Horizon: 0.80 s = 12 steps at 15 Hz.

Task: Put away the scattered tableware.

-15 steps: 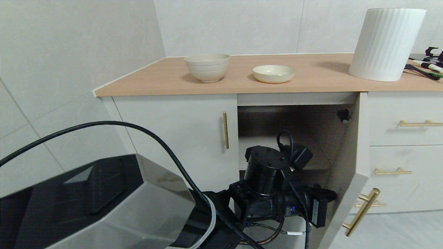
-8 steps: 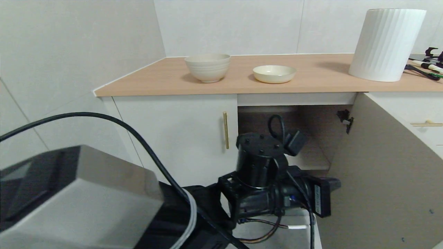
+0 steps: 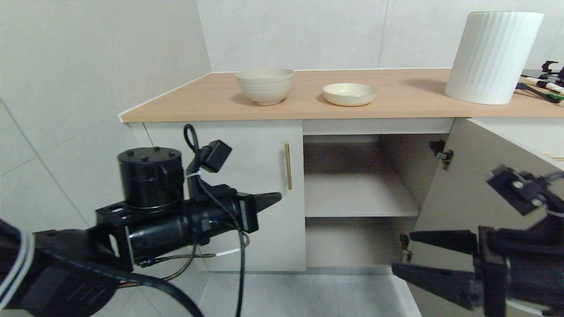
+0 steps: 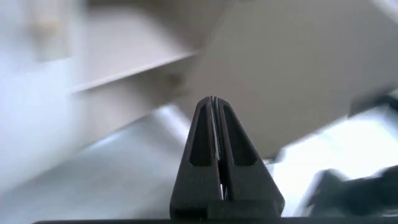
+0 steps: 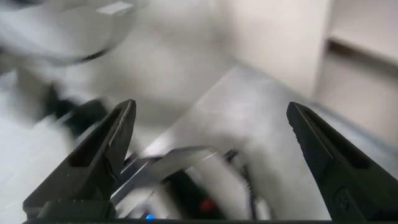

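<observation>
A ribbed beige bowl (image 3: 265, 86) and a shallow cream dish (image 3: 349, 93) stand on the wooden countertop (image 3: 410, 101), above the cabinet. My left gripper (image 3: 274, 197) is shut with nothing in it, level with the closed left door (image 3: 229, 176) and well below the bowl; its fingers (image 4: 212, 109) are pressed together. Low at the right, my right gripper (image 3: 403, 253) hangs open and empty by the swung-out right door (image 3: 462, 185). Its fingers (image 5: 118, 134) stand wide apart over the floor.
The cabinet's right half is open, with a bare shelf (image 3: 357, 193) and a lower compartment. A gold handle (image 3: 287, 165) runs down the closed left door. A tall white ribbed container (image 3: 492, 57) and some tools (image 3: 542, 81) occupy the counter's right end. A tiled wall closes the left side.
The right cabinet door has swung fully open. My left arm has drawn back from the opening to the left, in front of the closed door. The right gripper has come into view low right.
</observation>
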Motion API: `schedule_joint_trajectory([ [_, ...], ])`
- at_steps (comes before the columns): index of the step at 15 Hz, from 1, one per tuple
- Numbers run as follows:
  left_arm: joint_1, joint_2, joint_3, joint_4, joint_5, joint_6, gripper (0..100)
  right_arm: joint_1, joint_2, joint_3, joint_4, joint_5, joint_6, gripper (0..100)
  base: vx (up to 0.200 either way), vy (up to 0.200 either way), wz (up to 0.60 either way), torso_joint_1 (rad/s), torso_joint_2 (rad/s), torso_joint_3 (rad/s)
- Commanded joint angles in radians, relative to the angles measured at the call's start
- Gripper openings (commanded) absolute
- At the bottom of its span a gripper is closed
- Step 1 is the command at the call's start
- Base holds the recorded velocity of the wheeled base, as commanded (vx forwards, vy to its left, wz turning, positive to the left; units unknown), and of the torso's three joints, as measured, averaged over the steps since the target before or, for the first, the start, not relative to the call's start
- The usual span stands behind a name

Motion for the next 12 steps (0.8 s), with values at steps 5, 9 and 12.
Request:
schedule_joint_trajectory([
  [5,0.171,-0.312,0.030,0.324,0.029,0.189,0,-0.030,0.340,-0.454,0.250,-0.243,0.000,100,0.000,0.000,0.00,0.000,0.00,0.000],
  [9,0.171,-0.310,0.026,0.327,0.057,0.189,0,0.007,0.317,-0.453,0.253,-0.298,0.023,100,0.000,0.000,0.00,0.000,0.00,0.000],
  [12,0.171,-0.315,0.002,0.327,0.067,0.185,100,0.007,0.276,-0.456,0.254,-0.341,0.024,100,0.000,0.000,0.00,0.000,0.00,0.000],
])
